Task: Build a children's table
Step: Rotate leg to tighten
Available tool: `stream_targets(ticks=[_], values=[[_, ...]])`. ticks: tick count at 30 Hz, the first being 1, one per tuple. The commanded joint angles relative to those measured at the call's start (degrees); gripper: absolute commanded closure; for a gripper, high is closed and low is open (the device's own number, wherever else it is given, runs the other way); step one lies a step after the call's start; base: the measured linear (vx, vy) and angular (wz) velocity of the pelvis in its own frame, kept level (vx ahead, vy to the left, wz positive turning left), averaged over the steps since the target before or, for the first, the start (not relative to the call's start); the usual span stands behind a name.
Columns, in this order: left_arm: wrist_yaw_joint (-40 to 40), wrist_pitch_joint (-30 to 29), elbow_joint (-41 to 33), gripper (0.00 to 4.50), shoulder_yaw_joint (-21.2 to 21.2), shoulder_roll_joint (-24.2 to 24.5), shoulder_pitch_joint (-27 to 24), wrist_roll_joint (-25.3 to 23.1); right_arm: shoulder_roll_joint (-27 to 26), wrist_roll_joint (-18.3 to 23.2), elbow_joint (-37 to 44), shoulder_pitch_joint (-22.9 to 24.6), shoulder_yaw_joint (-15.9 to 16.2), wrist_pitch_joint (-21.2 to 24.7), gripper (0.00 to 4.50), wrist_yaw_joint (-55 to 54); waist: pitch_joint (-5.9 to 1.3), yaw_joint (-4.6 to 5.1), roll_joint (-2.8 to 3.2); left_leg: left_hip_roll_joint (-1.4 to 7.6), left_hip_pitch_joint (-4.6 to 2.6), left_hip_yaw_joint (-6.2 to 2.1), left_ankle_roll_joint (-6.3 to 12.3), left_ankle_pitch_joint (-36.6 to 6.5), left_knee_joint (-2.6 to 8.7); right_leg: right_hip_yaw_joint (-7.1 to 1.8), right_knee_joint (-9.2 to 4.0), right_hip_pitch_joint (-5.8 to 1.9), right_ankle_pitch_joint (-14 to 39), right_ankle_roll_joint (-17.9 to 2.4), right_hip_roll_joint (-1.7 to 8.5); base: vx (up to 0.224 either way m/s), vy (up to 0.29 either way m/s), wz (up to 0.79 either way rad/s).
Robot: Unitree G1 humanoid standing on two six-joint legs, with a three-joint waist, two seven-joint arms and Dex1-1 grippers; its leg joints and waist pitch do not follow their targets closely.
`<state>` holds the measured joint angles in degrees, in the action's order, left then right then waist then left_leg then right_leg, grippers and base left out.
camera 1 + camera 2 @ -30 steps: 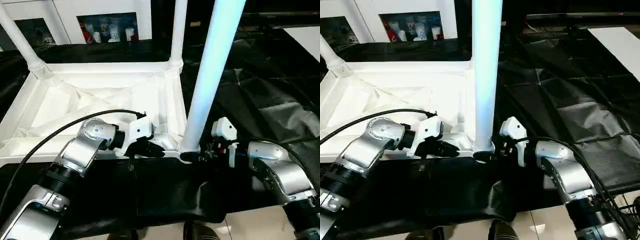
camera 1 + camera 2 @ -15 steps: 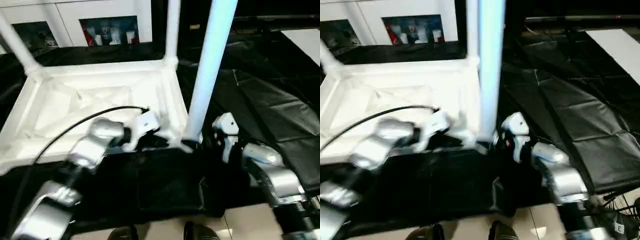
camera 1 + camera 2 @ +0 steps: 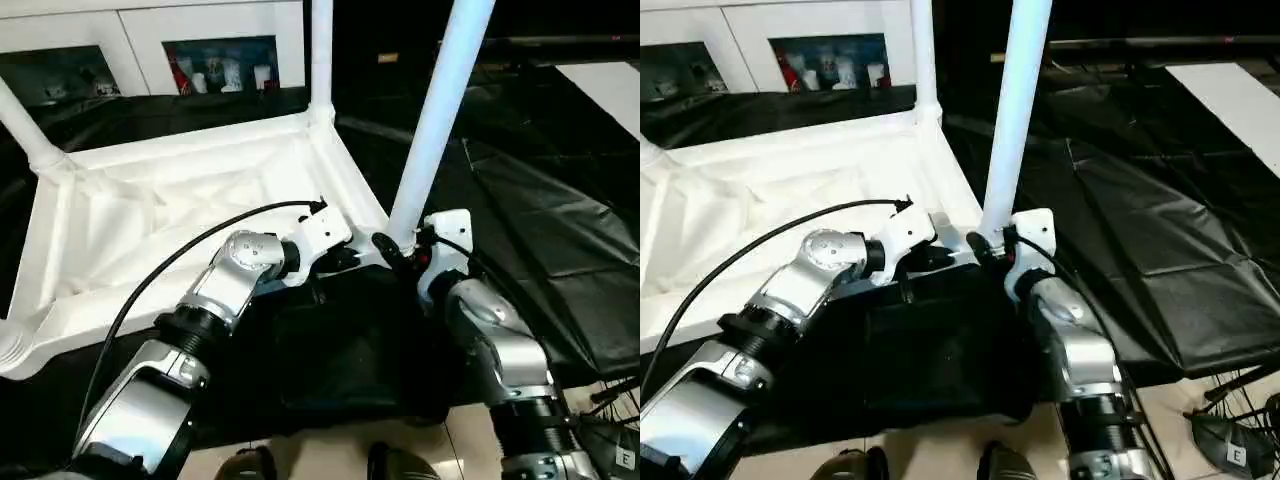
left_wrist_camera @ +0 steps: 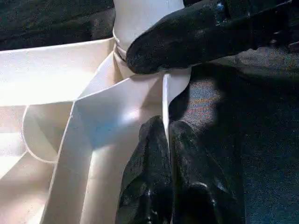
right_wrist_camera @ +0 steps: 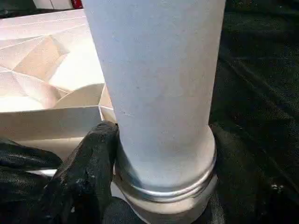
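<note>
Tabletop [image 3: 170,215] lies upside down on black sheeting, ribbed X-braced white plastic; three tubular legs stand in corner sockets, near-left corner [image 3: 12,345] looks unfilled, so roughly one leg left. Left gripper [image 4: 167,135] is pinched tight on the thin near-right rim. Right gripper [image 3: 398,252] wraps the smooth near-right leg [image 3: 440,110] at its flared base, fingers [image 5: 91,158] wide around it.

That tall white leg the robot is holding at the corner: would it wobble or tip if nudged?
Probably stiff: the leg is a straight, thick tube. It stands tall on a narrow base in the tabletop corner socket, so it might tip unless seated. The right gripper brackets its base, which should steady it.
</note>
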<state>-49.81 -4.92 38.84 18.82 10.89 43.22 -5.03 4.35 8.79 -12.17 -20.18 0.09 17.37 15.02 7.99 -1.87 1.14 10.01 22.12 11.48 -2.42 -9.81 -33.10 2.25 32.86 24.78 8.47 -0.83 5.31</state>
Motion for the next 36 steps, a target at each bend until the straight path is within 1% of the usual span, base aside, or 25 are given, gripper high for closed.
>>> stream_targets(ticks=[1,5,6,7,8,9,10,12,13,15,16,18,20,22,24,25,26,27,28,29,31,32,34,35,36], values=[[-0.74,1.07,1.8,4.5,2.24,-1.55,-0.4,-0.63,-2.67,2.17,0.41,0.55,-0.15,1.75,1.06,-0.19,-3.95,0.06,-0.07,2.26,-1.27,-1.56,1.28,-19.6,4.89,-1.81,-4.97,-2.18,25.33,-7.89,2.7,0.0,0.0,0.0],[-1.76,1.65,2.16,4.5,1.86,-1.43,-0.42,-0.38,-1.82,2.39,2.24,0.48,0.18,1.82,0.68,0.11,-3.97,-0.07,-0.08,2.37,-1.33,-1.38,1.57,-18.19,4.87,-1.96,-4.73,-2.18,22.97,-8.83,2.66,0.0,0.0,0.0],[-2.04,1.71,1.93,4.5,1.81,-1.34,-0.54,-0.3,-0.96,2.13,3.38,0.57,0.47,2.11,0.59,0.68,-4.0,-0.11,-0.34,2.37,-1.32,-1.28,1.74,-17.73,4.85,-1.99,-4.68,-2.26,22.24,-9.14,2.6,0.0,0.0,0.0],[-2.19,1.76,1.8,4.5,1.77,-1.29,-0.63,-0.26,-0.35,1.93,4.15,0.65,0.69,2.29,0.52,1.11,-3.97,-0.22,-0.21,2.39,-1.22,-1.29,1.9,-17.29,4.84,-2.03,-4.55,-2.34,21.79,-9.24,2.62,0.0,0.0,0.0],[-2.72,1.8,1.38,4.5,1.72,-1.21,-0.81,-0.02,1.29,2.03,5.97,0.86,0.72,3.05,0.43,2.46,-4.07,-0.23,-0.49,2.37,-1.21,-1.2,2.06,-16.87,4.77,-2.03,-4.52,-2.38,21.47,-9.22,2.63,0.0,0.0,0.0],[-2.86,1.81,1.26,4.5,1.71,-1.19,-0.86,0.05,1.7,2.07,6.43,0.91,0.71,3.26,0.32,2.82,-4.07,-0.32,-0.4,2.38,-1.16,-1.25,2.23,-16.41,4.77,-2.05,-4.41,-2.48,21.15,-9.28,2.71,0.0,0.0,0.0],[-3.0,2.14,1.15,4.5,1.57,-1.17,-0.97,0.15,2.95,2.66,7.71,1.1,0.54,4.18,0.15,4.37,-4.2,-0.38,-0.61,2.39,-1.03,-1.13,2.81,-15.06,4.65,-2.09,-4.28,-2.56,19.71,-9.59,2.7,0.0,0.0,0.0],[-3.67,2.54,0.27,4.5,0.98,-1.14,-1.36,0.95,8.15,4.93,11.84,2.46,0.88,6.73,0.07,11.74,-4.15,-0.73,-0.58,2.47,-1.12,-1.15,3.45,-14.41,4.6,-2.05,-4.25,-2.78,19.5,-9.41,2.63,0.0,0.0,0.0],[-3.91,2.91,-0.56,4.5,0.39,-1.2,-1.6,1.69,12.23,5.48,14.11,3.81,1.23,7.26,0.07,16.53,-4.27,-1.1,-0.59,2.58,-1.26,-1.05,4.18,-13.75,4.43,-2.15,-4.18,-2.94,18.24,-9.33,2.6,0.0,0.0,0.0],[-5.48,0.94,-3.06,4.5,-1.26,-1.34,-2.03,4.14,20.45,6.0,17.42,6.93,1.52,7.24,0.07,24.68,-4.53,-1.53,-0.74,2.6,-0.98,-0.93,5.55,-11.36,4.06,-2.2,-3.63,-3.33,14.19,-10.44,2.62,0.0,0.0,0.0],[-6.35,0.39,-3.98,4.06,-1.39,-1.11,-2.23,4.66,22.09,6.0,17.93,7.64,1.57,7.05,0.02,26.17,-4.72,-1.66,-0.81,2.57,-0.58,-0.96,6.61,-9.13,3.8,-2.17,-3.18,-3.58,10.97,-11.5,2.77,0.0,0.0,0.0],[-7.53,-1.14,-6.1,3.95,-1.93,-0.53,-2.64,5.77,25.47,6.07,18.97,9.18,1.6,6.64,0.02,29.27,-5.0,-1.4,-0.93,2.27,-0.1,-0.93,8.01,-7.36,3.46,-1.92,-2.82,-3.79,7.99,-13.1,2.82,0.0,0.0,0.0],[-9.22,-2.71,-8.74,3.58,-2.62,0.14,-3.16,7.3,27.7,6.47,19.7,10.16,1.33,6.95,0.02,30.94,-5.32,-1.34,-0.86,2.5,-0.17,-1.03,9.88,-4.44,3.04,-1.88,-2.13,-3.83,2.72,-15.16,2.7,0.0,0.0,0.0],[-10.12,-4.43,-12.0,3.52,-4.31,0.59,-3.64,9.82,28.72,6.86,20.27,10.56,0.98,7.41,0.02,31.64,-5.36,-1.27,-0.8,2.49,-0.18,-0.93,11.24,-2.45,2.8,-1.8,-1.75,-3.78,-0.55,-16.55,2.55,0.0,0.0,0.0],[-10.52,-5.07,-12.89,3.48,-4.69,0.76,-3.77,10.49,29.01,7.14,20.59,10.68,0.92,7.68,0.02,31.96,-5.33,-1.32,-0.74,2.6,-0.22,-0.88,12.21,-1.89,2.66,-1.75,-1.61,-3.7,-1.29,-17.48,2.56,0.0,0.0,0.0],[-12.18,-7.73,-16.38,3.25,-5.74,2.07,-4.6,12.57,29.23,8.61,22.22,10.85,1.25,8.56,0.02,33.0,-5.12,-1.29,-0.71,2.67,-0.2,-0.86,12.43,-2.66,2.71,-1.69,-1.77,-3.67,0.2,-17.66,2.59,0.0,0.0,0.0],[-12.18,-7.73,-16.38,3.25,-5.74,2.07,-4.6,12.57,29.23,8.61,22.22,10.85,1.25,8.56,0.02,33.0,-5.0,-1.38,-0.15,2.79,-0.28,-0.93,12.07,-3.2,2.8,-1.69,-1.76,-3.66,1.24,-17.74,2.7,0.0,0.0,0.0],[-14.55,-10.79,-20.55,3.1,-6.12,4.5,-6.16,14.29,28.83,10.75,24.25,10.69,1.89,9.75,0.02,33.97,-4.85,-1.25,-0.47,2.81,-0.32,-0.87,11.58,-4.51,2.94,-1.65,-2.05,-3.59,3.54,-17.29,2.54,0.0,0.0,0.0],[-14.68,-10.9,-20.72,3.04,-6.11,4.63,-6.24,14.34,28.77,10.83,24.32,10.66,1.92,9.8,0.02,33.98,-4.75,-1.12,-0.4,2.86,-0.28,-1.03,10.97,-5.56,3.15,-1.62,-2.21,-3.65,5.86,-16.73,2.59,0.0,0.0,0.0],[-15.6,-11.76,-21.97,3.04,-6.03,5.59,-6.84,14.75,28.31,11.4,24.82,10.48,2.11,10.17,0.02,34.0,-4.6,-1.03,-0.28,2.9,-0.51,-0.96,10.45,-6.51,3.25,-1.63,-2.44,-3.37,7.49,-16.36,2.5,0.0,0.0,0.0],[-19.63,-16.55,-27.75,2.7,-5.58,11.24,-10.42,16.18,24.47,12.57,25.12,8.75,3.02,11.08,0.02,33.02,-4.43,-0.83,-0.15,3.04,-0.85,-1.02,8.07,-9.07,3.6,-1.75,-2.75,-3.17,11.74,-15.54,2.69,0.0,0.0,0.0],[-20.31,-17.21,-28.62,2.7,-5.44,12.17,-11.01,16.31,24.03,12.48,25.0,8.48,3.31,11.05,0.02,32.88,-4.14,-0.31,-0.28,2.85,-0.14,-1.22,7.06,-9.84,4.04,-1.54,-2.81,-3.35,14.02,-14.33,2.51,0.0,0.0,0.0],[-22.72,-18.96,-31.58,2.61,-4.88,15.89,-13.36,16.31,22.05,11.44,23.89,7.19,4.55,10.48,0.02,31.58,-4.23,-0.3,-0.01,3.02,-1.14,-1.18,5.12,-11.35,4.1,-1.77,-3.0,-2.72,16.23,-13.25,2.54,0.0,0.0,0.0],[-23.22,-19.43,-32.77,2.5,-4.98,17.31,-14.41,16.35,20.97,10.98,23.28,6.53,5.05,10.06,0.02,30.76,-4.16,-0.13,-0.02,2.93,-0.98,-1.11,4.84,-11.25,4.17,-1.81,-3.07,-2.77,16.25,-12.98,2.39,0.0,0.0,0.0],[-23.26,-19.8,-33.57,2.36,-5.38,18.43,-15.34,16.3,19.6,10.47,22.36,5.72,5.49,9.79,0.02,29.57,-4.16,-0.09,-0.11,2.89,-1.2,-0.95,4.21,-11.05,4.22,-1.86,-3.05,-2.59,15.76,-12.87,2.23,0.0,0.0,0.0]])
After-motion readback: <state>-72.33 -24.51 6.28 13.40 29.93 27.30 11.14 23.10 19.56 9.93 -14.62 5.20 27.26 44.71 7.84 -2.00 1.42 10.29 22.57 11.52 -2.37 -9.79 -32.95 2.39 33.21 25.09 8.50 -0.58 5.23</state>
